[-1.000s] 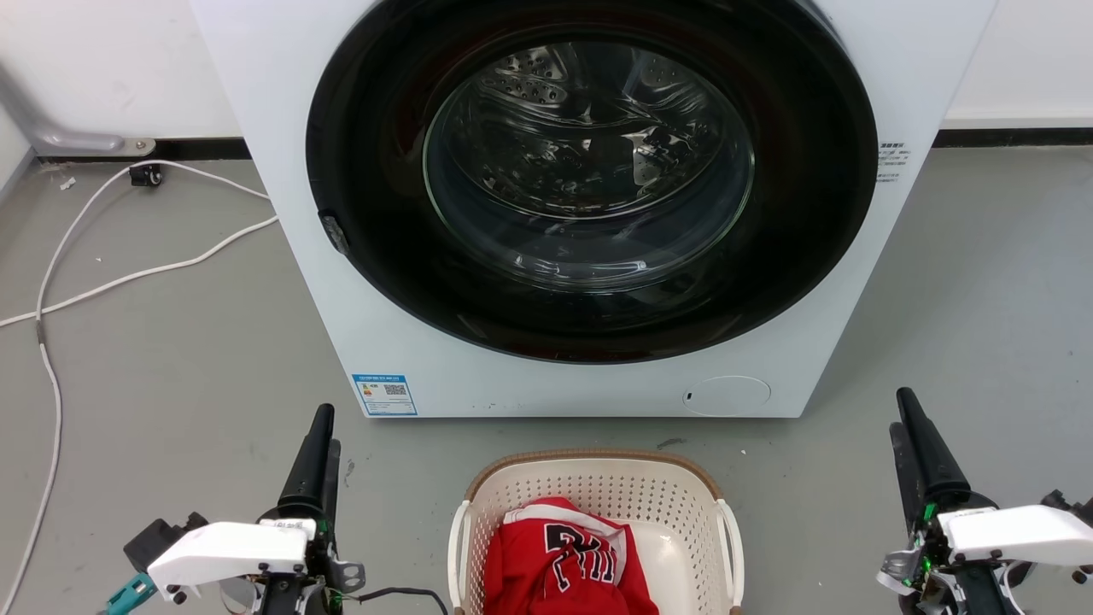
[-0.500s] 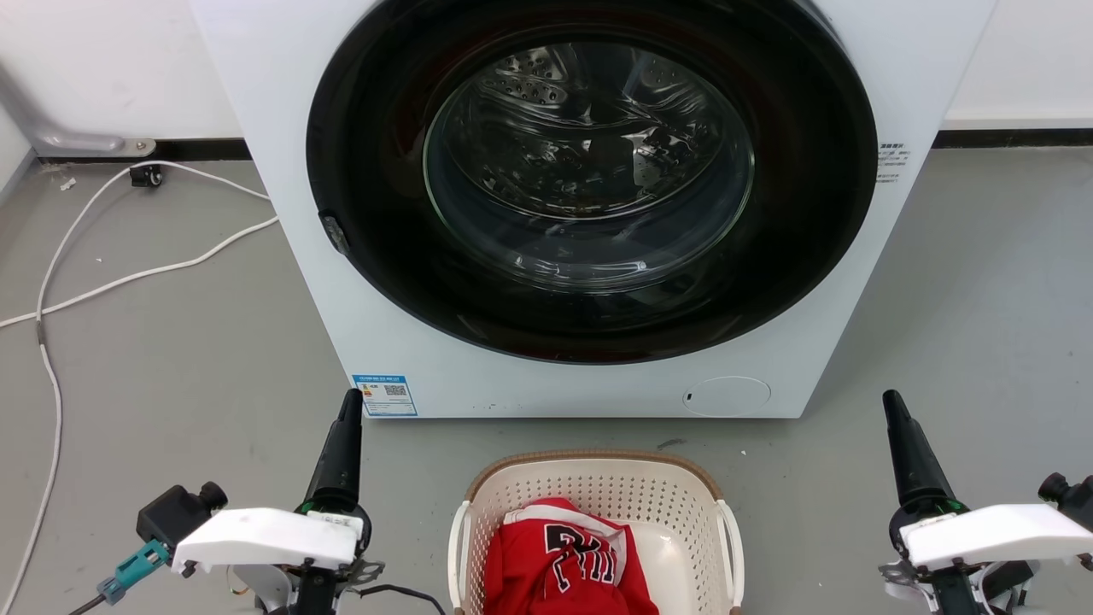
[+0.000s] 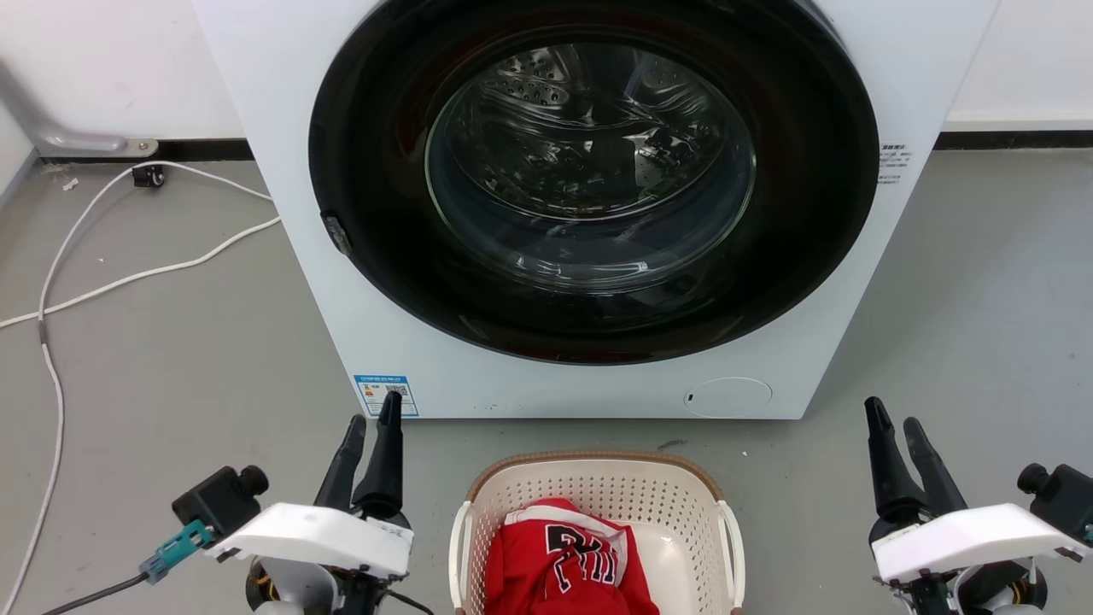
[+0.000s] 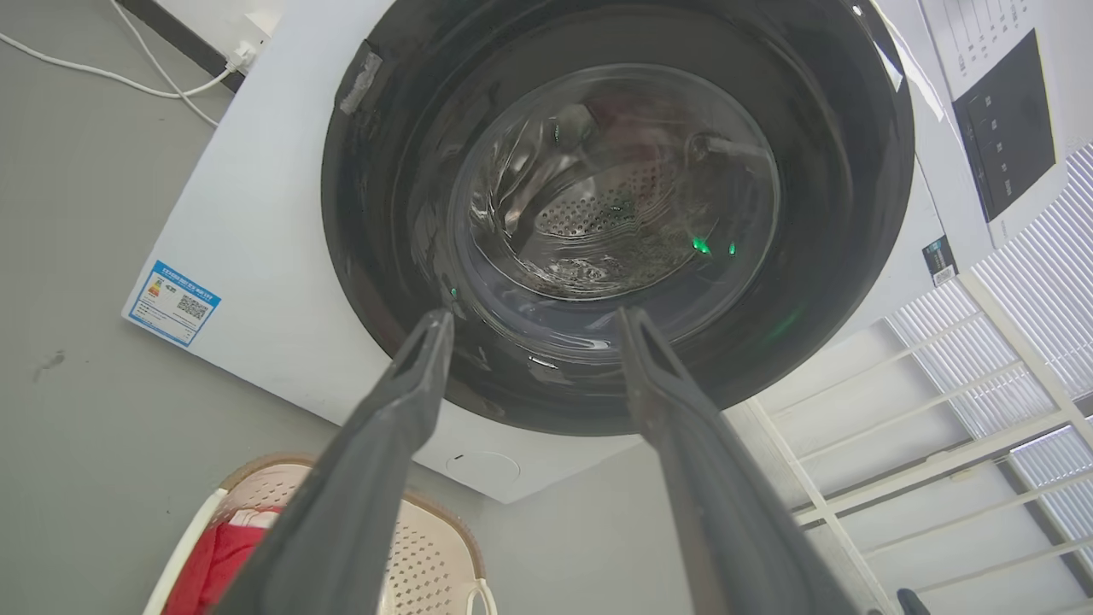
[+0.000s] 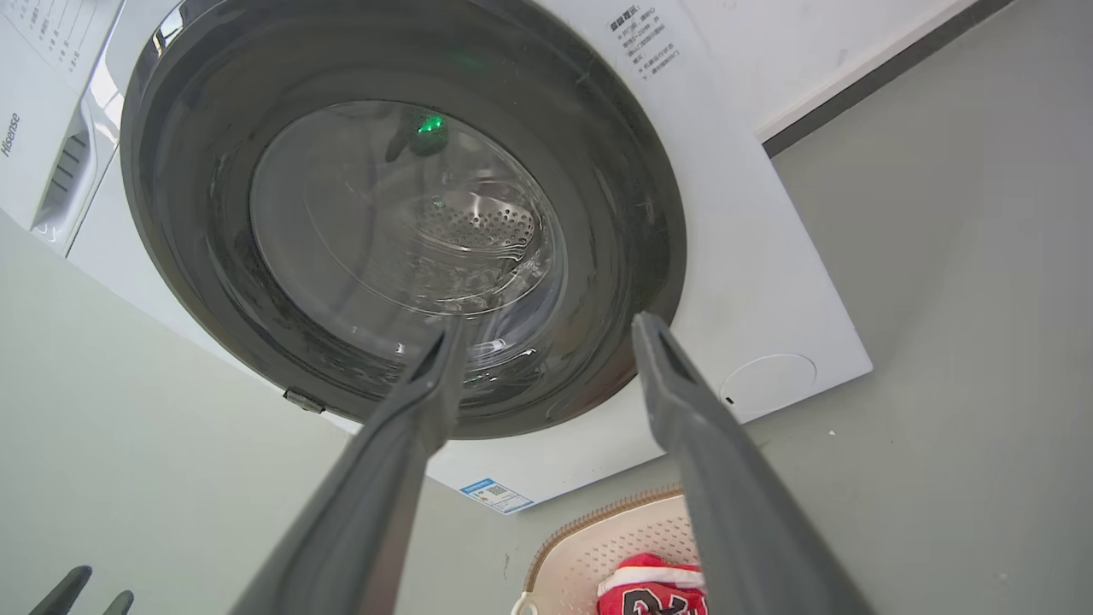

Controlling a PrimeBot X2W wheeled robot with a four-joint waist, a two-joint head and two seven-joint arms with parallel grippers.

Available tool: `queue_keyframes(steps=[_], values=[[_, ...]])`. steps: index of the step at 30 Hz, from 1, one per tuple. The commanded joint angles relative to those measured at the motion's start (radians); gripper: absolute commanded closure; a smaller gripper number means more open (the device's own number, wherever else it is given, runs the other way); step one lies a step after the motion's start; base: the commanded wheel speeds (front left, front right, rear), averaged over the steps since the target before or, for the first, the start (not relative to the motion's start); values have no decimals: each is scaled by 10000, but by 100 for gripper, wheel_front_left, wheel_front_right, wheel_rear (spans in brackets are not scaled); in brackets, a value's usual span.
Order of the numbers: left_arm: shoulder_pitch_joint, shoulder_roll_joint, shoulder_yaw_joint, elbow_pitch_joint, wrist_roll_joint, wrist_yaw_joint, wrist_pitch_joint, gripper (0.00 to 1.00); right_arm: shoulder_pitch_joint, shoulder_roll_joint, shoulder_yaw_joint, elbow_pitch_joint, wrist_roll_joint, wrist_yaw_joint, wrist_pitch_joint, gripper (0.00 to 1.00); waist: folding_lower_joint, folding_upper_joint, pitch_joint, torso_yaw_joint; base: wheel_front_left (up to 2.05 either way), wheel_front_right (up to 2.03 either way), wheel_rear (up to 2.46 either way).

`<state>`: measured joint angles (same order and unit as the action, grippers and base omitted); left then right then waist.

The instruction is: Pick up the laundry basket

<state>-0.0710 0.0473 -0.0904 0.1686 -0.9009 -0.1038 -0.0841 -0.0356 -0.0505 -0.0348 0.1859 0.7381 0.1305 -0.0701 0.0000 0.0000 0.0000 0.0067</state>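
The laundry basket [image 3: 598, 485] sits on the grey floor [image 3: 171, 384] right in front of the washing machine [image 3: 341, 325], low center in the head view. Its far brown rim stops just short of the machine's bottom edge, and a red jersey [image 3: 564, 555] is heaped inside. The left hand [image 3: 374, 410] hangs near the basket's left side and the right hand [image 3: 891, 412] is well off to its right. Both have their 2 fingers spread, holding nothing and clear of the white handles [image 3: 733, 547]. There's bare floor on both sides of the basket, and a white cable [image 3: 128, 278] snakes along far left, well apart from it.
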Motion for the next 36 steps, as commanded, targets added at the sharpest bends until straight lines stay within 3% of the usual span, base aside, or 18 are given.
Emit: queue_keyframes(steps=[1,17,36], values=[[-244,29,-120,-124,518,73,-123,0,-21,-2,33,-186,-467,2,-48,0,0,0,-3,7,0,0,0],[-229,32,-575,-232,2718,434,-586,0,149,-1,170,-531,-2690,1,-140,0,0,0,-29,20,0,0,0],[-211,36,-959,-118,4721,649,-1037,0,334,0,302,-711,-4549,2,-135,0,0,0,-73,49,0,0,0]])
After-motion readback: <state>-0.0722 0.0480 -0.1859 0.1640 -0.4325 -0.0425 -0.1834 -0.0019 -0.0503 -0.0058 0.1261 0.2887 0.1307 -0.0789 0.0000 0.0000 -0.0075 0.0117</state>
